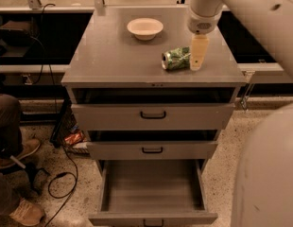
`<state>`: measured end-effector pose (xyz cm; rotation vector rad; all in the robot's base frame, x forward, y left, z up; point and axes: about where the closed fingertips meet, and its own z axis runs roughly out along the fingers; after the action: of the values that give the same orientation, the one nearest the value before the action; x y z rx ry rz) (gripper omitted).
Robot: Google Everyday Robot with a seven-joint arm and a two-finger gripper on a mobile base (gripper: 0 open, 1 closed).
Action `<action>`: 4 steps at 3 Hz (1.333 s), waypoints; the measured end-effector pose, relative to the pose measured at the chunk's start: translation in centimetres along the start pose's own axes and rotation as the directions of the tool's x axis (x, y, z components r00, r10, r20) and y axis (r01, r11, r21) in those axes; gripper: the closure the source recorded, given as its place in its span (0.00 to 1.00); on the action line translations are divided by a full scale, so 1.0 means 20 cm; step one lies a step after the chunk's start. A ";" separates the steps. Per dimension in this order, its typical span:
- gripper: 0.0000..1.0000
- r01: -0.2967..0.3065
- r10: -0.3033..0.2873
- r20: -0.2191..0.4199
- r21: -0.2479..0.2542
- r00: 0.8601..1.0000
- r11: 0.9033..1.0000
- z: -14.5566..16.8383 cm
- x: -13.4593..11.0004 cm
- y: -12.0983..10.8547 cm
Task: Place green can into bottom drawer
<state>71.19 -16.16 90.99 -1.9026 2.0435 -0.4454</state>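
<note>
— Where is the gripper [197,56]?

— Over the cabinet top [113,56], near its right front corner. It hangs straight down from the pale, rounded arm [208,4] and shows as one tapering cream piece, with its tip well above the surface.

— How wide is it set?

— I cannot tell; from this side it reads as a single shape. It holds nothing that I can see.

— And the green can [176,59]?

— It lies on its side on the cabinet top, just left of the gripper, its silver end facing left. Its skin is crumpled and mottled green and white. Whether the gripper touches it or not I cannot tell.

— What else is on that surface?

— A cream bowl [144,28], round, shallow and matte, farther back and well apart from the can. The top itself is flat, smooth grey metal.

— And the drawers?

— There are three, all of grey sheet metal with small dark handles. The top drawer [152,115] and the middle drawer [152,150] each sit out a little, with a dark gap above each front. The bottom drawer [151,188] is pulled far out, deep and wide, showing its plain grey floor and walls.

— And around the cabinet?

— A speckled floor, a dark looping cable [61,183] at the left, and a tan shoe [26,213] in the lower left corner.
</note>
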 end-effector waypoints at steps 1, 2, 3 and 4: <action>0.00 0.006 -0.006 0.001 -0.028 1.000 1.000 0.11 -0.06 -0.03; 0.00 0.020 -0.020 0.008 -0.054 1.000 0.998 0.18 -0.11 -0.02; 0.00 0.030 -0.029 0.015 -0.081 0.999 0.996 0.23 -0.15 -0.01; 0.00 0.036 -0.033 0.024 -0.105 0.999 0.994 0.25 -0.17 0.00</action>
<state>73.67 -12.77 86.50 -1.9972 2.0604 -0.3285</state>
